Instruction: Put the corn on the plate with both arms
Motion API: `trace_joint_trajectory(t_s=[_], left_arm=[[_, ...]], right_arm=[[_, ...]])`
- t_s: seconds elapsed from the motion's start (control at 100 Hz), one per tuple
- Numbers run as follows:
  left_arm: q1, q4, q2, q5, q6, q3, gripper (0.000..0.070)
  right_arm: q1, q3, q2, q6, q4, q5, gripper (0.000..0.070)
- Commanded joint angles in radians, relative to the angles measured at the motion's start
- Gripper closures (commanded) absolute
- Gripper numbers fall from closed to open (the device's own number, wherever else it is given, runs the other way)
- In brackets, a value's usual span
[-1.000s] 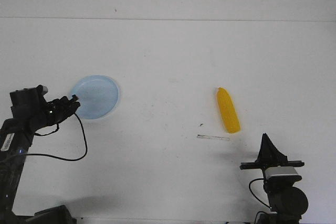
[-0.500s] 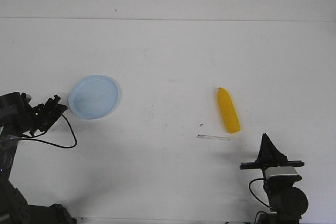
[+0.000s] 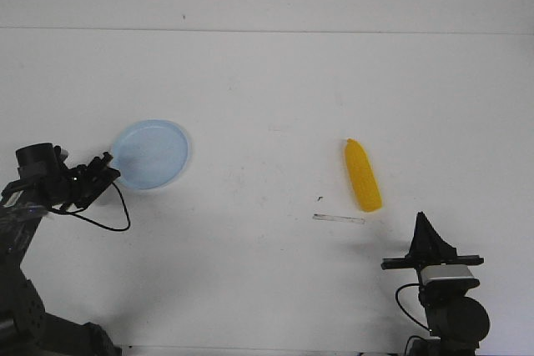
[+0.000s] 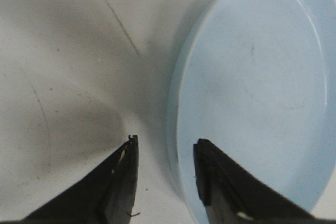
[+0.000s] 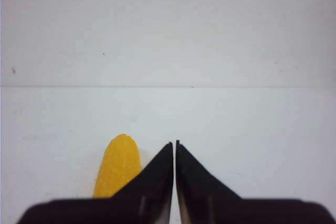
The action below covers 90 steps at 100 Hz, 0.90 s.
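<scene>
The pale blue plate point(image 3: 151, 153) lies on the white table at the left. My left gripper point(image 3: 109, 166) is at its near-left rim, open, and its jaws straddle the plate's edge point(image 4: 176, 145): one fingertip over the table, the other over the plate point(image 4: 252, 87). Nothing shows them pressing on the rim. The yellow corn point(image 3: 363, 174) lies on the table at the right, pointing away from me. My right gripper point(image 3: 421, 218) is parked near the front edge, shut and empty, with the corn point(image 5: 117, 163) just ahead and to its left.
A thin pale strip point(image 3: 339, 219) lies on the table just in front of the corn. A black cable point(image 3: 104, 221) loops from the left arm. The table's far edge meets the wall point(image 3: 267, 31).
The left gripper pulled back off the plate toward the left, then came in again to the plate's rim. The plate, corn and right arm have not moved.
</scene>
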Motion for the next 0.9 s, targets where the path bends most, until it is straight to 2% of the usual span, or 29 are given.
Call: trace_joint_trajectory(t_s=[0.0,0.89], left_arm=[[0.001,0.002,0.015,-0.013,0.003,0.014,0.0484],[-0.048,0.027,0.026,-0.019,0.003,0.014,0.0495]], right_arm=[[0.002,-0.001,0.000,0.010,0.010,0.001,0.0695],[0.002,-0.001,0.000,0.010,0.010,0.001,0.0695]])
